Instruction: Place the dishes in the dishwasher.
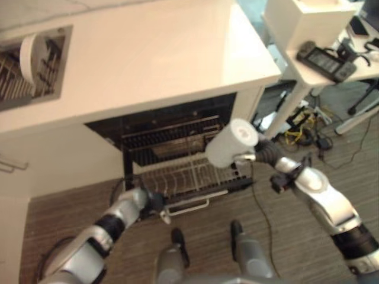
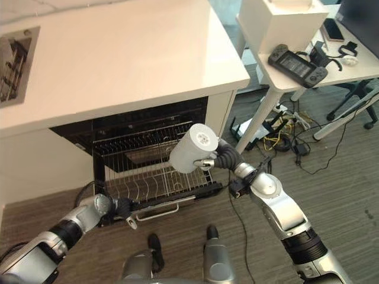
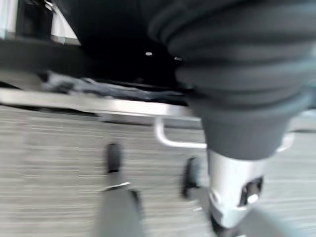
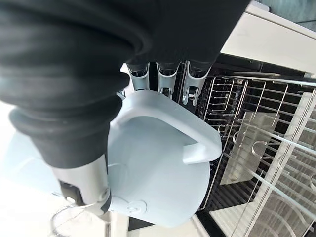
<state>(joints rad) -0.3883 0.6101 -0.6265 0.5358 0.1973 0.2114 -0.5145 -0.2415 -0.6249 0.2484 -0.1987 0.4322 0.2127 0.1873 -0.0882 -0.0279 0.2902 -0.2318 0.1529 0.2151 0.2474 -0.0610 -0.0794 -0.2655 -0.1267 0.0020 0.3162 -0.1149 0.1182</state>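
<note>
In the left eye view, a white counter [image 1: 148, 59] stands over an open dishwasher cavity with a dark upper wire rack [image 1: 172, 139] and a pulled-out white lower wire rack [image 1: 186, 177]. The right hand [image 1: 260, 152] holds a pale cylindrical mug [image 1: 232, 143] tipped on its side above the right end of the lower rack. The left hand [image 1: 155, 201] sits low at the near left corner of that rack, beside its silver bar handle [image 1: 188, 207]. A round white plate [image 1: 28, 57] stands on edge in a drying rack [image 1: 23, 74] sunk in the counter's far left.

In the right eye view, a white side table [image 2: 308, 59] on the right carries a dark handheld console [image 2: 297, 64].

In the left wrist view, the left hand's fingers are hidden, so I cannot tell its state.

In the right wrist view, the right hand's fingers [image 4: 168, 79] curl around the mug's side by its handle, clamped on it.
</note>
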